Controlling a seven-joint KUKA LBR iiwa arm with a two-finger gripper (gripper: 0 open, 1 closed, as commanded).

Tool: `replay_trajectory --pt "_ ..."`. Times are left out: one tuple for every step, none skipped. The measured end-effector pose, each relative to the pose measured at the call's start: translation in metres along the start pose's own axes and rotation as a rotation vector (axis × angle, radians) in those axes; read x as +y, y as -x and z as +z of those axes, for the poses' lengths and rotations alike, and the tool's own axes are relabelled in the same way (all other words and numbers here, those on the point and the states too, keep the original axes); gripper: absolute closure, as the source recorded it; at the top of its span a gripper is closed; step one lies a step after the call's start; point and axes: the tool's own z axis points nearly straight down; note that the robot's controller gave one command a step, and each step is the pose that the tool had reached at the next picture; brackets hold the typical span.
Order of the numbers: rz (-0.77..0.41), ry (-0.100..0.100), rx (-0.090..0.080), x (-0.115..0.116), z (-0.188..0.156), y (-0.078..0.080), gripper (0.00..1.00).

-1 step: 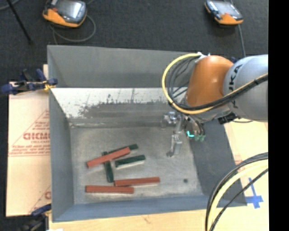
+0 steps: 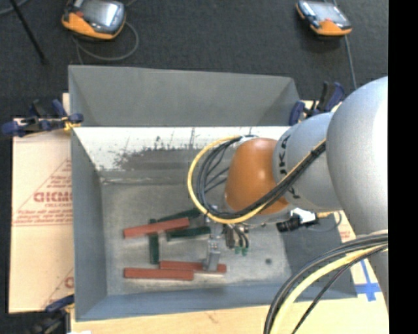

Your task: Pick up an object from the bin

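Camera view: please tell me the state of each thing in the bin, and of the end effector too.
End effector: lowered into the bin, at the right end of the front red bars.
Upper red bar: lying flat, untouched.
Long dark green bar: lying flat, against the upper red bar.
Short dark green bar: lying flat, pointing front to back.
Front red bar: lying flat.
Second front red bar: lying flat, against the front one.

Top of my view, L to R: one orange-and-black handheld unit (image 2: 94, 17) and a second orange-and-black unit (image 2: 324, 17), lying well apart on dark carpet (image 2: 209, 36), each w/ its grey face up.
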Motion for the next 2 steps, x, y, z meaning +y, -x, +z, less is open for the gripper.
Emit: replay_trajectory --pt "-0.083 -0.002 -0.012 0.0097 -0.0027 0.0323 0.00" --pt "-0.084 -0.003 -0.010 0.0094 -0.0027 0.0315 1.00"
